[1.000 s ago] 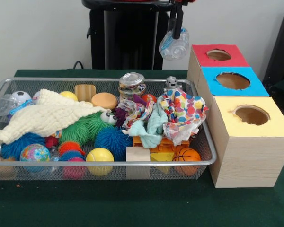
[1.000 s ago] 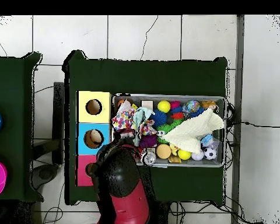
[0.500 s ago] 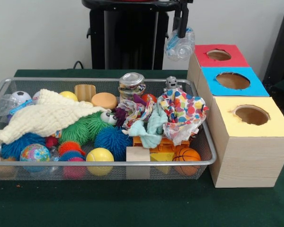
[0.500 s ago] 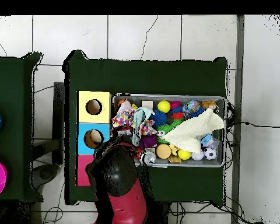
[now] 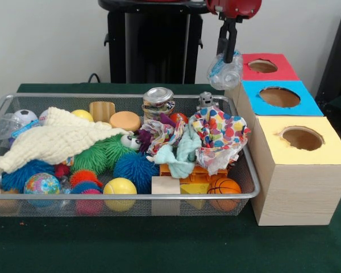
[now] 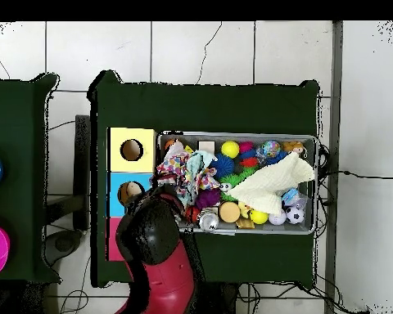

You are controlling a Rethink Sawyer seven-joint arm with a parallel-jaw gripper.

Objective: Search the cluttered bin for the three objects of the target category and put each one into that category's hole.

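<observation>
End effector w/ clear bottle beneath.

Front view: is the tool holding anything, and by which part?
Yes. The tool is shut on a crumpled clear plastic bottle, gripped at its top end, so the bottle hangs below it beside the red box.

You get even, bright indoor light with soft shadows only. Glare shows on the shiny jar at centre frame. The front view is mildly soft throughout.
</observation>
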